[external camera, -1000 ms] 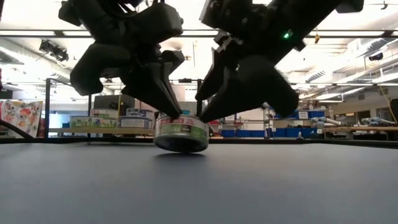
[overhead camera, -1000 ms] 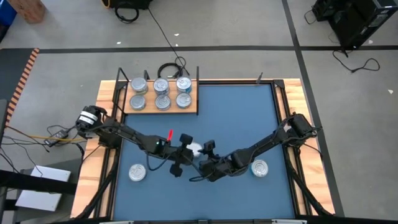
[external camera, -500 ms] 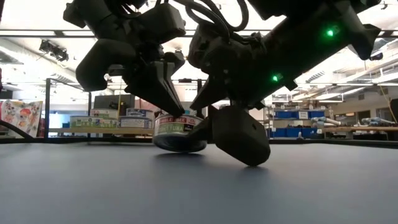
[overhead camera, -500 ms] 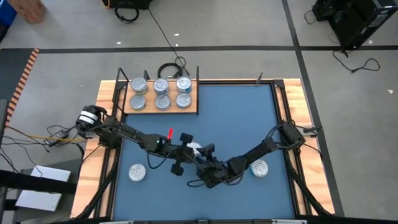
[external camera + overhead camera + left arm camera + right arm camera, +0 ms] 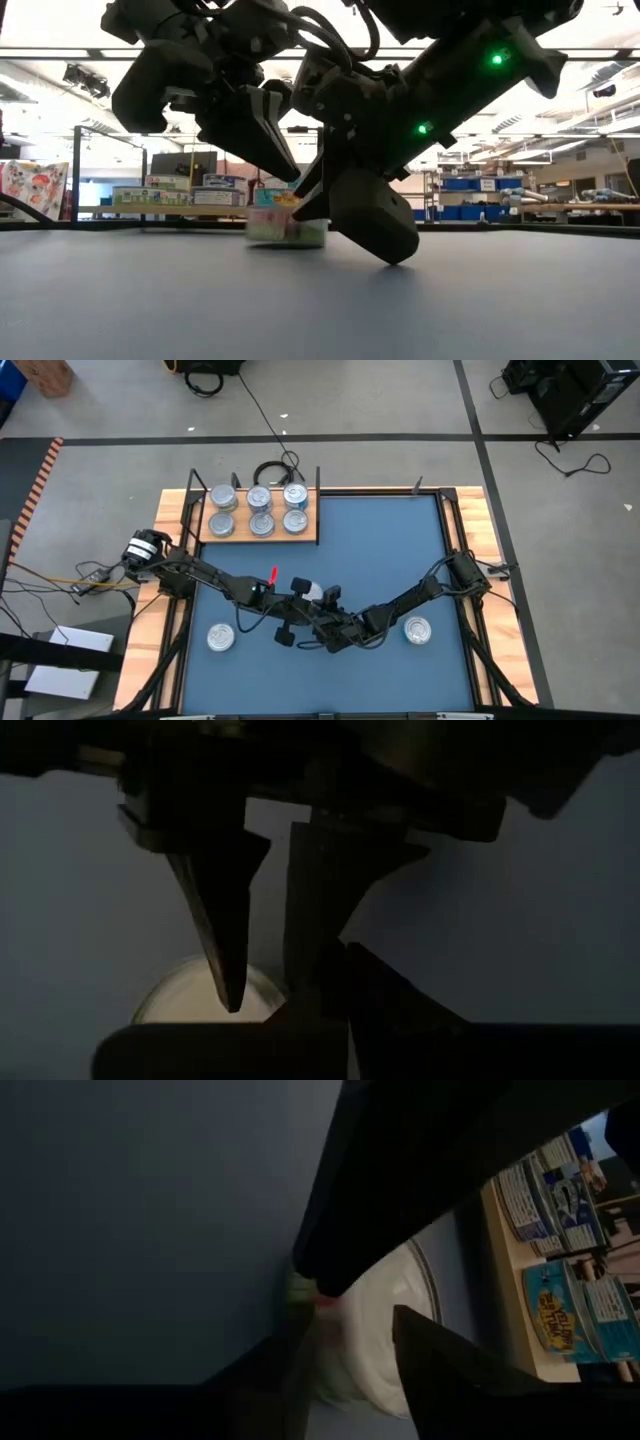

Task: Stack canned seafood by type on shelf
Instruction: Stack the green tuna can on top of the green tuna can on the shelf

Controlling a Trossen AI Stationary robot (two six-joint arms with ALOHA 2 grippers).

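The right claw [image 5: 330,215] sits low at the middle of the blue mat [image 5: 380,540], its fingers partly open around a tuna tin [image 5: 286,226] that rests on the mat; a firm grip on the tin cannot be confirmed. The left claw [image 5: 285,175] hangs just above that same tin, fingers closed and holding nothing. Both dark arms meet there, the left reaching in from the bench's left side and the right from its right. Six more tins [image 5: 259,510] stand in two rows on the wooden shelf [image 5: 310,535] at the far left. One tin [image 5: 220,637] lies near the left edge, another [image 5: 417,629] toward the right.
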